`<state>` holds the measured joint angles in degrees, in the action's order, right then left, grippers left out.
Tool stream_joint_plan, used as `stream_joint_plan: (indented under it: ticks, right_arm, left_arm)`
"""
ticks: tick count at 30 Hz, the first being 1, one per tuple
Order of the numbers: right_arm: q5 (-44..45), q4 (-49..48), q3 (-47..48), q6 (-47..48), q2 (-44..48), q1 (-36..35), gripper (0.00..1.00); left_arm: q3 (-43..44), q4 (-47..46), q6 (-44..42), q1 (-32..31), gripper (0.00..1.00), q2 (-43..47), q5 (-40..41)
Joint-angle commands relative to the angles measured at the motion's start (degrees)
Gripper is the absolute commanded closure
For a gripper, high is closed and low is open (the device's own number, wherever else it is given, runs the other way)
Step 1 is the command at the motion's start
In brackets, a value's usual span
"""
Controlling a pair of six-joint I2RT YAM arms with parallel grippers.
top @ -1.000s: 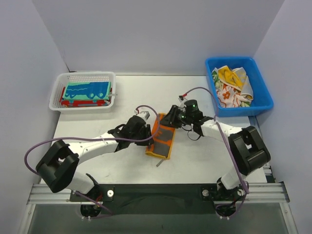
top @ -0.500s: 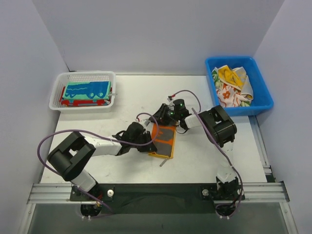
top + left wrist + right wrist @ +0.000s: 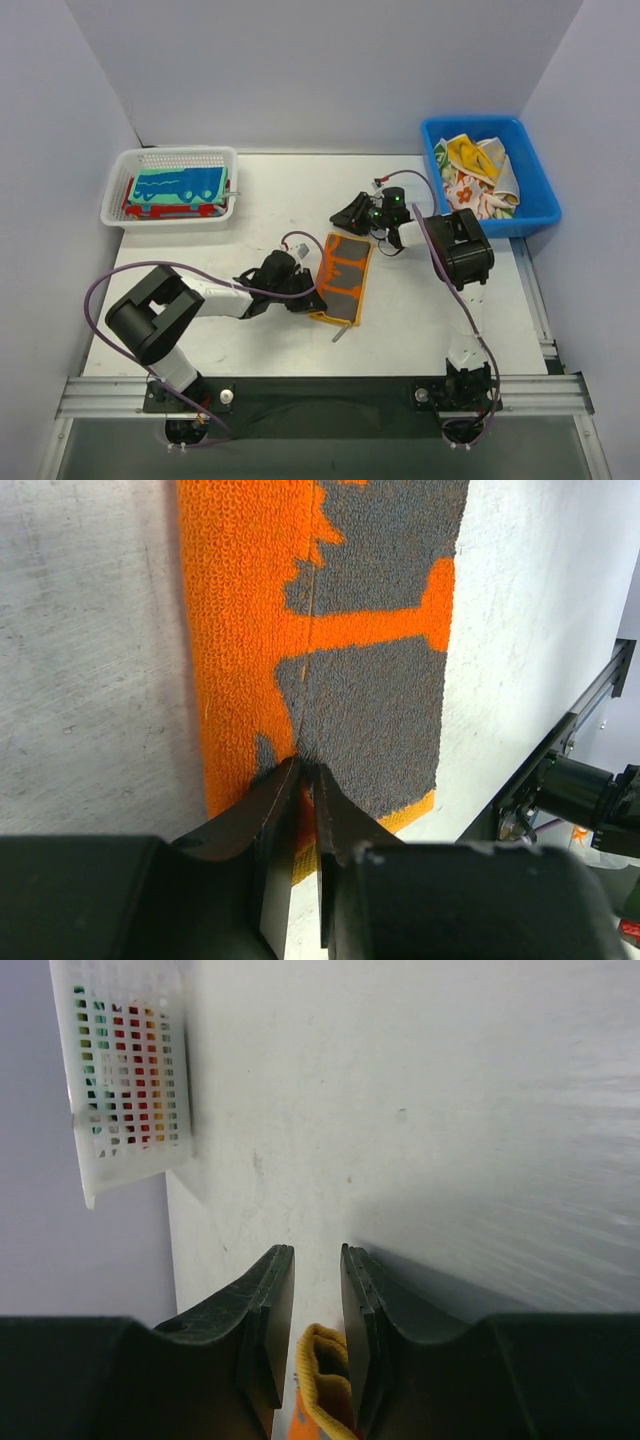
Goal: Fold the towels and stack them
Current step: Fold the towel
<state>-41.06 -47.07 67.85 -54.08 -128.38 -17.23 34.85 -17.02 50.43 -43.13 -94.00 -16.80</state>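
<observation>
Grey-and-orange towel (image 3: 343, 278) lies flat as a long strip mid-surface (image 3: 250, 200), between the two arms. In the top view the left end effector (image 3: 306, 298) sits at the strip's near end, on its left side, and the right end effector (image 3: 350, 216) sits at its far end. Jaw state is not readable from above on either arm.

The left wrist view settles the left side. Its fingers (image 3: 265, 805) are closed onto the towel's edge with orange hem pinched between them, at a crease line running up the cloth. The same view shows the terry pile and orange shapes on grey, which the top view gives only as blocks.

In the right wrist view the fingers (image 3: 270, 1300) stand a narrow gap apart. The yellow-orange hem of the towel is bunched low in that gap and does not fill it, so a grip is not certain. Bare surface lies ahead of the tips. The white mesh basket (image 3: 120, 1080) is at upper left, colours showing through its holes.

Only the top view shows the rest. The basket, far left, holds a folded stack with a teal towel (image 3: 178, 185) on top and a red edge under it. The blue bin (image 3: 540, 215), far right, holds loose crumpled towels (image 3: 472, 178), yellow and floral white among them.
</observation>
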Motion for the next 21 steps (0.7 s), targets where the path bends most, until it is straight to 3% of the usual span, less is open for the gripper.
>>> stream_joint_plan:
  ticks: [1, 6, 13, 18, 21]
  right_arm:
    - [0.2, 1.7, 0.2, 2.9, 1.2, 1.8, 0.73]
    - [0.6, 6.8, -4.1, 8.4, 13.7, 3.9, 0.73]
    - [7.8, 28.9, -10.2, 21.0, 30.1, 3.5, 0.73]
    - [12.7, 38.3, -15.1, 27.5, 37.7, -0.8, 0.73]
    - [14.8, 42.6, -15.7, 30.3, 39.2, -5.2, 0.75]
  left_arm:
    - [0.1, 5.8, -2.4, 0.7, 0.76, -1.8, -0.3]
    - [5.7, 12.8, -8.9, 4.9, 0.7, -1.1, -1.7]
    - [15.7, 28.2, -19.6, 6.2, 0.56, 4.6, 4.1]
    - [11.7, 26.6, -15.8, 4.4, 0.54, 10.5, 6.7]
    - [7.5, 22.9, -11.0, 4.1, 0.57, 11.1, 7.4]
